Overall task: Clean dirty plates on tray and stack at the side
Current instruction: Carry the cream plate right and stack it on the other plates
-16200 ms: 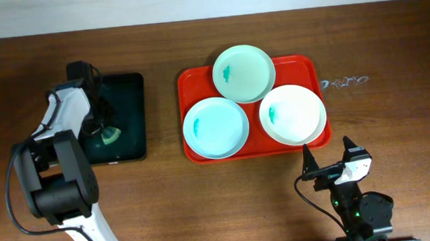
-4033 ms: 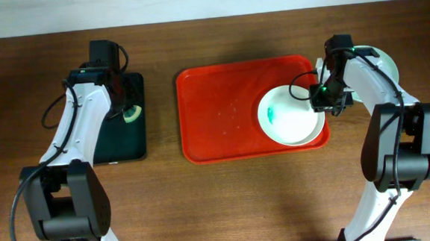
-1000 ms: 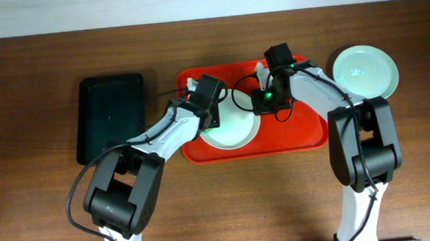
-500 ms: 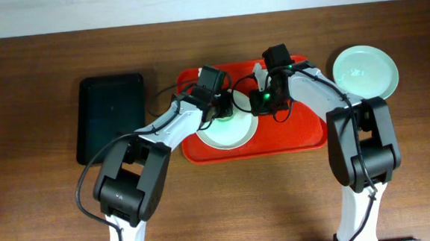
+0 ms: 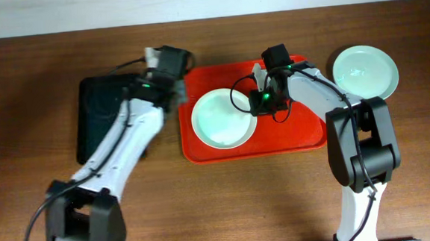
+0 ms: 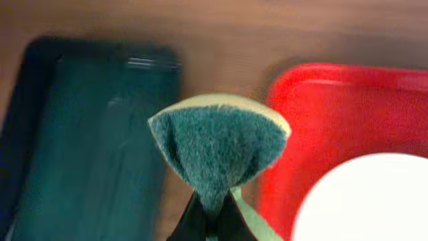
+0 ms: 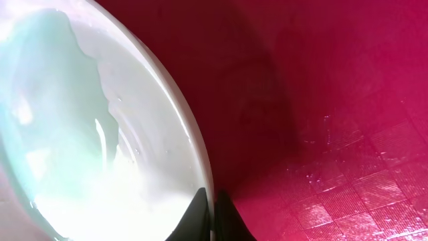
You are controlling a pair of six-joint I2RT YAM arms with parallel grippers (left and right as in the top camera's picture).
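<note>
overhead, one plate [image 5: 223, 118] lies on the red tray [image 5: 298, 134], the right gripper [image 5: 259, 101] clamped on its right rim; a second plate [image 5: 365, 72] sits on the table [image 5: 397, 162] off the tray's right end. the left gripper [image 6: 210, 215] pinches a green sponge [image 6: 217, 144] over the gap beside the black tray [image 5: 94, 105].

Left arm [image 5: 130, 137]: stretched from the near-left base up and to the right, forearm long and nearly straight
Left wrist: blurred from overhead, so tilt hard to tell
Left gripper [image 6: 212, 213]: pinched tight on the sponge [image 6: 217, 144]
Right arm [image 5: 314, 84]: raised from the near-right base, bent leftward at the top
Right gripper [image 7: 212, 204]: pointing down, clamped narrowly on the rim of the plate [image 7: 80, 134]
</note>
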